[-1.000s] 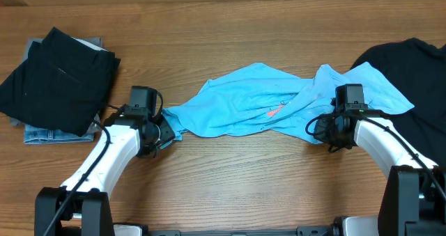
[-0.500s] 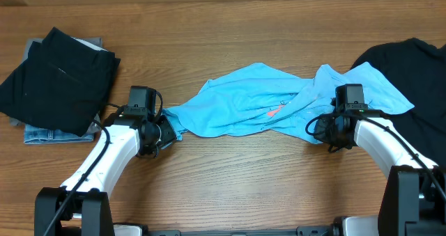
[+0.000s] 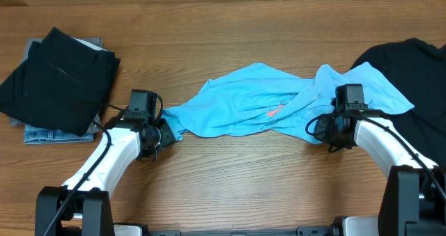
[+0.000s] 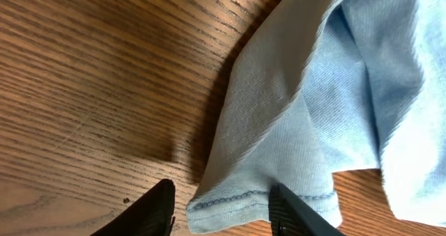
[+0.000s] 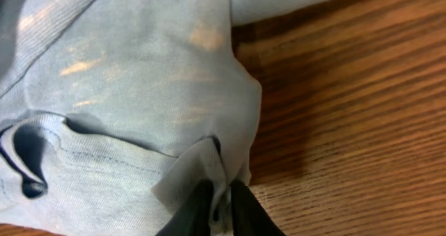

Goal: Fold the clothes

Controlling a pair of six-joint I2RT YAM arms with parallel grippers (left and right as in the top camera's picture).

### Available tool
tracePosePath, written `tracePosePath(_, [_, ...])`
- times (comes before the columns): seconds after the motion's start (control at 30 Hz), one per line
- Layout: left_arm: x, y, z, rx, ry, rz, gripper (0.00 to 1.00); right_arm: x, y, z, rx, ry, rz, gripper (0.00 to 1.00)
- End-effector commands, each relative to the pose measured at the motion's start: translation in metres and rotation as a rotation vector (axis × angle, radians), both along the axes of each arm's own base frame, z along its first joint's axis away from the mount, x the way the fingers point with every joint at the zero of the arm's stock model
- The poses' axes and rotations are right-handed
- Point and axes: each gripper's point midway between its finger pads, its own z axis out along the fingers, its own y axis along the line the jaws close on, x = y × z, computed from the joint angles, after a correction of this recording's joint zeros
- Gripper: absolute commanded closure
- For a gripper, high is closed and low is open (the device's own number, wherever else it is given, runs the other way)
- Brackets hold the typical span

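Shirt: light blue shirt (image 3: 244,104) lies crumpled and drawn out sideways across the middle of the tabletop (image 3: 230,27), with a small orange mark (image 3: 275,111) near its centre.
Left hand: left hand (image 3: 166,133) sits at the shirt's left tip. In the wrist view its fingers (image 4: 157,208) stand apart, low over the wood, and the stitched hem lies in the gap between them, not pinched.
Right hand: right hand (image 3: 317,130) sits at the shirt's lower right edge, under a bunched flap. In the wrist view its two dark fingers (image 5: 198,205) are drawn nearly together, clamped on a small fold of the shirt beside a stitched seam.
Left pile: a black garment (image 3: 59,79) lies on folded jeans (image 3: 45,133) at the far left, well apart from the shirt.
Right side: a black cloth (image 3: 411,76) is spread at the right edge, and the shirt's right end touches or overlaps it.
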Motion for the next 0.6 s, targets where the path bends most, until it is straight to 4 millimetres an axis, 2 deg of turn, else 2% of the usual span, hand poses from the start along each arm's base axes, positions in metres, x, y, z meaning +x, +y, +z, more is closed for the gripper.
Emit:
tracePosePath(0.0, [-0.0057,0.0028,-0.0092,0.013,0.009,-0.031,0.62,0.0111,-0.0013,0.0079,-0.009,-0.032,-0.004,0.86])
tracePosePath(0.23, [-0.0059,0.0028,-0.0097,0.013,0.008,-0.031,0.67,0.0111,-0.0013,0.0079,-0.009,-0.032,-0.004,0.86])
tracePosePath(0.37, [-0.0058,0.0028,-0.0097,0.013,0.008,-0.031,0.76,0.0111,-0.0013,0.0079,-0.009,-0.032,-0.004,0.86])
tracePosePath(0.57, [-0.0058,0.0028,-0.0097,0.013,0.008,-0.031,0.77,0.0111,-0.0013,0.0079,-0.009,-0.032,-0.004,0.86])
